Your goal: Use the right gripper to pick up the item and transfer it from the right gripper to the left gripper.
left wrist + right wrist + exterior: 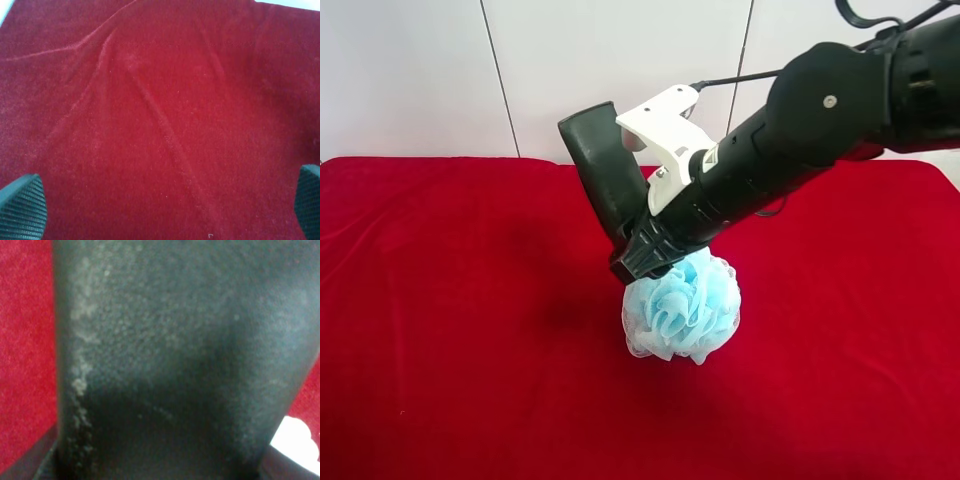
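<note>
Item (605, 170), flat grainy dark case, in right hand (638, 255); left hand (165, 202) wide over velvety red cloth (150, 100).

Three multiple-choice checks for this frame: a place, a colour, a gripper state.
1. Where is the black case? A lying flat, untouched; B lifted, in the right gripper; C inside a box.
2. What colour is the puff? A light blue; B yellow; C green.
3. How are the left gripper's fingers? A shut on the case; B shut on the puff; C apart, empty.
Answers: B, it is gripped above the puff; A, pale blue mesh; C, only red cloth shows between them.
</note>
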`<state>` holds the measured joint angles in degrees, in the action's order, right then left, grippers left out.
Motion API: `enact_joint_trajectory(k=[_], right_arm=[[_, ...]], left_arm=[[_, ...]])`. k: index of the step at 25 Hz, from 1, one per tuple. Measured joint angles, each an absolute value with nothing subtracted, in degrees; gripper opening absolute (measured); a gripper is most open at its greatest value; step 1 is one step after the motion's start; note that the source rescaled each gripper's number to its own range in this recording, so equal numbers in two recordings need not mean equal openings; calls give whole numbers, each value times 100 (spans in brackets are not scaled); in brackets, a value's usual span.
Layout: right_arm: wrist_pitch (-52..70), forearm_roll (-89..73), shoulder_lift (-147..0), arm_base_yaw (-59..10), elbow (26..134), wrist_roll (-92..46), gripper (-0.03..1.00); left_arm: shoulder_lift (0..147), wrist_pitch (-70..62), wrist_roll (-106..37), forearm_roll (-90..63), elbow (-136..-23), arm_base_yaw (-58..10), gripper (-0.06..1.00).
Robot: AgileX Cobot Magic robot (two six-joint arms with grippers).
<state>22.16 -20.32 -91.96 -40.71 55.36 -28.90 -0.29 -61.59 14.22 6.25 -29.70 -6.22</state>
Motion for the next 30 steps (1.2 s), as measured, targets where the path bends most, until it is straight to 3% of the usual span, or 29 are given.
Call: enact_joint_trajectory(k=[8,15,30], right_arm=[[2456,-1961,-9762,-4071,6063,-2934,11],[2743,-1913,-10128,-4071,6656,-2934,11],[2503,-1647,-10157,-4071,6787,-2934,9]], left_arm=[[-5,-6152,1349,625,-2970,-622,100],[855,-5855,938,382,-3026,-622,100],[3486,-3481,-1328,-2968,-3241,-622,100]])
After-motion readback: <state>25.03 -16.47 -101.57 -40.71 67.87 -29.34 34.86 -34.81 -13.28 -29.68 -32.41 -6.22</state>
